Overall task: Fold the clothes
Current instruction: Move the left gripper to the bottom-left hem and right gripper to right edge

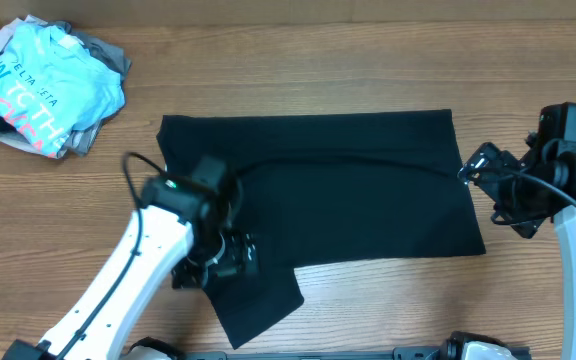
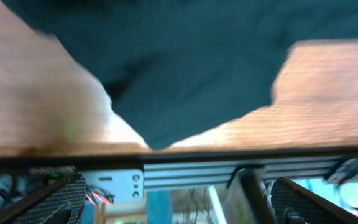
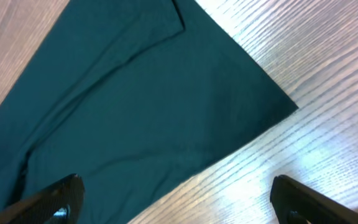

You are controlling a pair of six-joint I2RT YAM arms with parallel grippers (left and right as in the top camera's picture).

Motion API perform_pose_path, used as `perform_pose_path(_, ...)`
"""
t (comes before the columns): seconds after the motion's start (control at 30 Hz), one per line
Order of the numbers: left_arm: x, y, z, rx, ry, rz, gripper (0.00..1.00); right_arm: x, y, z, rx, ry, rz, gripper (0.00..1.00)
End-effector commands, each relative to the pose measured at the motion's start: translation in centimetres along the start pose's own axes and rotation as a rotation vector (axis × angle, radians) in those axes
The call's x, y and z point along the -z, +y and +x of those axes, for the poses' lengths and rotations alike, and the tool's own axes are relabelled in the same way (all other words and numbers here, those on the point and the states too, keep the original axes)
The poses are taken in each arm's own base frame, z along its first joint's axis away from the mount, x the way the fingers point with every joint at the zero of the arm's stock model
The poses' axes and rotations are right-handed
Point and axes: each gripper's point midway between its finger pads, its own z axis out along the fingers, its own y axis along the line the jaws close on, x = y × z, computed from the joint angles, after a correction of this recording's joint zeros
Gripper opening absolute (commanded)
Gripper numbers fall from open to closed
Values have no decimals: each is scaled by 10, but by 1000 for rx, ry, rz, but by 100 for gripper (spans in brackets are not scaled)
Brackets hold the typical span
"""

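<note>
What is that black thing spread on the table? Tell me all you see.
A plain black T-shirt of soft cloth lies flat on the wooden table, a rough rectangle with one sleeve jutting toward the near edge and a crease across it. The open left gripper hangs over the sleeve; nothing grips it.

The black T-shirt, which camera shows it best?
The overhead view: it shows the whole black T-shirt lying flat, with one sleeve sticking out. The left wrist view gives only a blurred sleeve and the fabric around it. The right wrist view shows only part of it.
</note>
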Motion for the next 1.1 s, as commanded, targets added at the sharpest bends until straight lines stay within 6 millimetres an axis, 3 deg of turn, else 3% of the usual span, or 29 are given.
perform_pose_path(0.0, -21, 1, 21, 102, 60, -27, 97, -9, -1, 1, -33, -3, -9, 100)
perform_pose_path(0.3, -60, 14, 44, 169, 63, -168, 97, -24, 2, -9, -53, -11, -14, 100)
perform_pose_path(0.47, -83, 9, 39, 175, 10, -145, 98, -31, 2, -11, -56, 4, -5, 100)
perform_pose_path(0.67, -106, 27, 40, 234, 14, -160, 98, -33, 2, -12, -56, 5, -3, 100)
perform_pose_path(0.8, -110, 36, 37, 256, 3, -171, 98, -33, 3, -14, -55, -2, -8, 100)
perform_pose_path(1.07, -124, 29, 27, 237, -37, -106, 93, -33, 4, -15, -55, -5, -10, 100)
